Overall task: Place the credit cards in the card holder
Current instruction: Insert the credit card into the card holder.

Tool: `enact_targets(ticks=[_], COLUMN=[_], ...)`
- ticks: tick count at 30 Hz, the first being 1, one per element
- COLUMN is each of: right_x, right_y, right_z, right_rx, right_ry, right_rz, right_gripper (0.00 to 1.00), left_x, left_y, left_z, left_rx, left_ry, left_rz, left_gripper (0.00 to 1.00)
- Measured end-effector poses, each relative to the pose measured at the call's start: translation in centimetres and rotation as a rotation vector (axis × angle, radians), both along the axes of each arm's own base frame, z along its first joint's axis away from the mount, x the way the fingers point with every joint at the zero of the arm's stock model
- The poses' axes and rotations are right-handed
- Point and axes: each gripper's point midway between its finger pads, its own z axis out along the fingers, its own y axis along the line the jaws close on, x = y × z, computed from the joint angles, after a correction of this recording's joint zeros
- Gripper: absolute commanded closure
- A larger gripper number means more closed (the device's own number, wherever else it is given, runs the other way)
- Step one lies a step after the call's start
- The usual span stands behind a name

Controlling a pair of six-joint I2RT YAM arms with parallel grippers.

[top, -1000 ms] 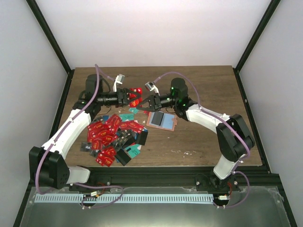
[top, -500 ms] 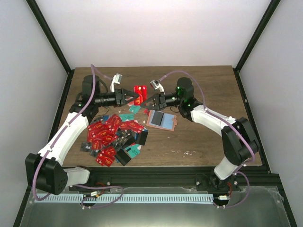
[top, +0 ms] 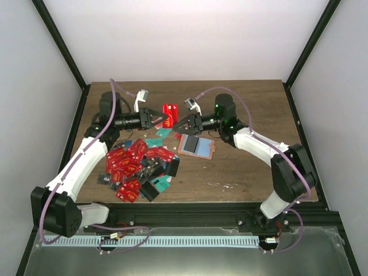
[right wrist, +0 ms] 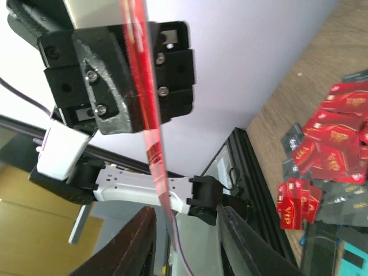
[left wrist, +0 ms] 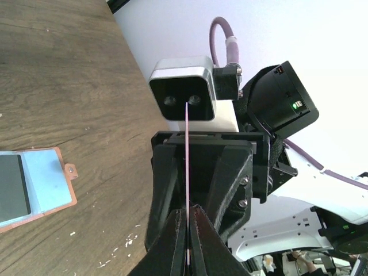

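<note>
A red credit card (top: 169, 112) hangs in the air between the two arms, above the back of the table. My left gripper (top: 162, 119) is shut on its edge; the left wrist view shows the thin card (left wrist: 187, 161) pinched between the closed jaws of that gripper (left wrist: 188, 230). My right gripper (top: 176, 123) faces it from the right, and in its own view it (right wrist: 185, 217) stands open, the card (right wrist: 144, 86) running between its fingers without touching them. The card holder (top: 196, 145), salmon-rimmed, lies flat just below the grippers.
A heap of red, teal and black cards (top: 138, 167) covers the table's left middle, and also shows in the right wrist view (right wrist: 333, 155). The holder (left wrist: 34, 187) lies near the table's centre. Dark frame posts rise at both back corners.
The left gripper has closed on the red card while the right gripper's jaws have opened off it. Earlier, both arms had stayed at about the same height with the card.
</note>
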Motion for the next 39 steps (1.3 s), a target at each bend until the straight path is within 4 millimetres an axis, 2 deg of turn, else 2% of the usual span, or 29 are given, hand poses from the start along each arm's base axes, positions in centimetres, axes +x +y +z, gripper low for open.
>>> enact_targets(ticks=[4, 7, 9, 12, 16, 18, 21, 24, 32, 39], right_x=[1.6, 3.2, 4.0, 4.7, 3.8, 3.2, 2.6, 2.8, 2.2, 2.0], right_y=[-1.7, -4.0, -5.8, -8.7, -11.5, -12.6, -13.7, -14.3, -14.7, -14.6], right_z=[-1.4, -3.2, -5.3, -10.0, -15.2, -16.9, -18.1, -18.4, -19.8, -22.0], right_rx=[-0.075, -0.163, -0.242, -0.402, -0.568, -0.63, -0.688, -0.708, -0.73, -0.757], right_ry=[0.007, 0.016, 0.038, 0.11, 0.196, 0.219, 0.224, 0.215, 0.235, 0.282], right_rz=[-0.111, -0.243, -0.329, -0.447, -0.517, -0.537, -0.559, -0.577, -0.572, -0.538], right_gripper=[0.66, 0.67, 0.67, 0.67, 0.67, 0.66, 0.66, 0.66, 0.67, 0.69], left_x=[0.0, 0.1, 0.2, 0.4, 0.8, 1.0, 1.5, 2.2, 4.1, 6.3], left_y=[0.0, -0.5, -1.1, -2.2, -4.3, -5.4, -7.0, -8.1, -9.6, -10.6], left_z=[-0.7, -2.1, -3.6, -6.1, -9.1, -10.1, -11.3, -12.7, -17.4, -20.1], left_rx=[0.019, 0.049, 0.076, 0.122, 0.189, 0.22, 0.263, 0.298, 0.391, 0.464], left_ry=[0.01, 0.033, 0.059, 0.106, 0.153, 0.161, 0.16, 0.17, 0.238, 0.267], left_rz=[0.001, -0.011, -0.026, -0.052, -0.104, -0.128, -0.16, -0.181, -0.205, -0.211], left_gripper=[0.96, 0.96, 0.96, 0.96, 0.96, 0.96, 0.96, 0.96, 0.96, 0.96])
